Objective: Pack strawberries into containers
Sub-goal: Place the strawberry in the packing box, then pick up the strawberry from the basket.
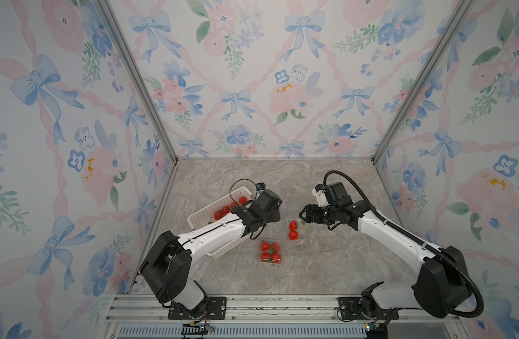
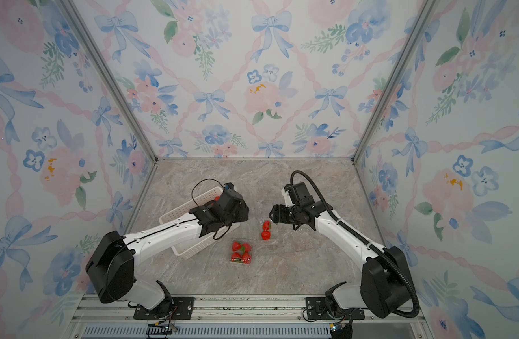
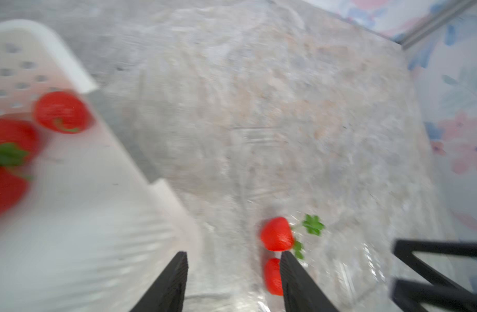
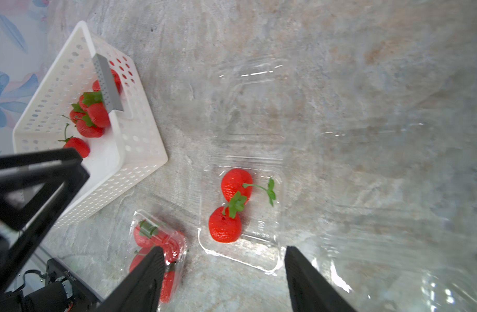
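Observation:
Two strawberries [image 1: 293, 230] lie in an open clear container [image 4: 269, 259] mid-table. A second container [image 1: 270, 253] nearer the front holds several strawberries [image 4: 151, 237]. A third, with nothing in it [image 4: 256, 89], sits to the right of them. More strawberries [image 4: 94, 118] lie in the white basket [image 1: 205, 214]. My left gripper [image 3: 233, 256] is open with nothing between its fingers. It hangs between the basket's end and the two-berry container, and its view is blurred. My right gripper [image 1: 303, 215] is open just right of that container and holds nothing [image 4: 224, 251].
The white perforated basket [image 4: 140, 140] lies at an angle at the left, partly under my left arm. Floral walls close in the marble table [image 1: 326, 264] on three sides. Both arm bases stand on the rail at the front edge.

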Available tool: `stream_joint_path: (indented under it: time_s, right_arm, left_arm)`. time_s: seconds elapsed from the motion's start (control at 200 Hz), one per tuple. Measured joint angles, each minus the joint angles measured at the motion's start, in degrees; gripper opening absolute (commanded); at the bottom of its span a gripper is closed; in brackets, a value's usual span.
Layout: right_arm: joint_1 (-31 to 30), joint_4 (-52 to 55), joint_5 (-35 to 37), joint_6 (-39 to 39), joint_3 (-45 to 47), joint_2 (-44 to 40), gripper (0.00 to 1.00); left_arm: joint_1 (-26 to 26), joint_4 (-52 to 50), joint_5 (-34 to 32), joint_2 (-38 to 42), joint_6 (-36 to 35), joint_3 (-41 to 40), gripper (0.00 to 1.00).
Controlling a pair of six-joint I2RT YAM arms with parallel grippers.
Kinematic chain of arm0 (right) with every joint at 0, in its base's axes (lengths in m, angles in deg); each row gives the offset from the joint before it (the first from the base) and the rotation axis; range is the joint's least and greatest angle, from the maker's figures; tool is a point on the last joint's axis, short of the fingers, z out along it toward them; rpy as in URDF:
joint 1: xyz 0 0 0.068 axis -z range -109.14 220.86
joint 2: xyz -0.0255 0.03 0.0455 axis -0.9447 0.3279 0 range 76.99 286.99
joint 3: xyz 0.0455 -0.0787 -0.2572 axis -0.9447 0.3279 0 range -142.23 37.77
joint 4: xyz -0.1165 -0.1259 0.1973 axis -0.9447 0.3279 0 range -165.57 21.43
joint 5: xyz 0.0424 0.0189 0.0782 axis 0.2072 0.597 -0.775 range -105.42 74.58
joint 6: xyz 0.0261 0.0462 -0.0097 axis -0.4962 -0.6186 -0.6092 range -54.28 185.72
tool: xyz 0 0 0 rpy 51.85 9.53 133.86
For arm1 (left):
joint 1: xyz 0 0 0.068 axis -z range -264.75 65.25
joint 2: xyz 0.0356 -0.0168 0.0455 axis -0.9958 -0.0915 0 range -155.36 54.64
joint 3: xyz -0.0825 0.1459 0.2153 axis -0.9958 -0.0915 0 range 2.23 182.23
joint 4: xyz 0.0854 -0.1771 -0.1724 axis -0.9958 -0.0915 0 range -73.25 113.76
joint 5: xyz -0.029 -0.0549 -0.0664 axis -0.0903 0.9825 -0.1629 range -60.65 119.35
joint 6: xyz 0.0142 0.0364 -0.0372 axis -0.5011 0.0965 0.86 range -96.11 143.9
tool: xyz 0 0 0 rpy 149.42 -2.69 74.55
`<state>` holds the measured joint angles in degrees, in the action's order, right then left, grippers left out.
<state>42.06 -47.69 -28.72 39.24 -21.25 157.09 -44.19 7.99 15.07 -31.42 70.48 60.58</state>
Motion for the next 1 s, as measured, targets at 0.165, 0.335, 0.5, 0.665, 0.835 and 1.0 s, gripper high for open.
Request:
stream_joint_path:
  time_s: [0.165,0.335,0.5,0.665,0.835,1.0]
  right_arm:
    - [-3.4,-0.2,0.0,0.0,-4.3,3.4,0.72]
    - [-5.6,-1.2,-0.8,-0.1,-7.3,8.0,0.72]
    - [-7.2,-1.8,-1.5,-0.3,-8.4,11.8,0.72]
    - [-7.6,-2.0,-1.8,-0.5,-8.9,13.4,0.72]
    - [-7.6,-2.0,-2.0,-0.5,-9.6,13.9,0.72]
    - [-7.6,-2.0,-2.2,-0.5,-10.3,14.6,0.72]
  left_arm:
    - [-10.3,-1.3,-0.9,0.4,0.0,-6.1,0.57]
    - [-16.4,-1.5,-0.8,0.0,-0.5,-6.9,0.56]
    - [-20.9,-1.0,-0.1,0.0,-0.9,-9.1,0.55]
    - [-24.5,-1.2,0.2,0.0,-1.1,-11.3,0.54]
    - [-25.1,-0.7,0.8,-0.4,-1.1,-11.6,0.54]
    - [-25.3,0.7,1.7,-3.3,-1.1,-11.6,0.53]
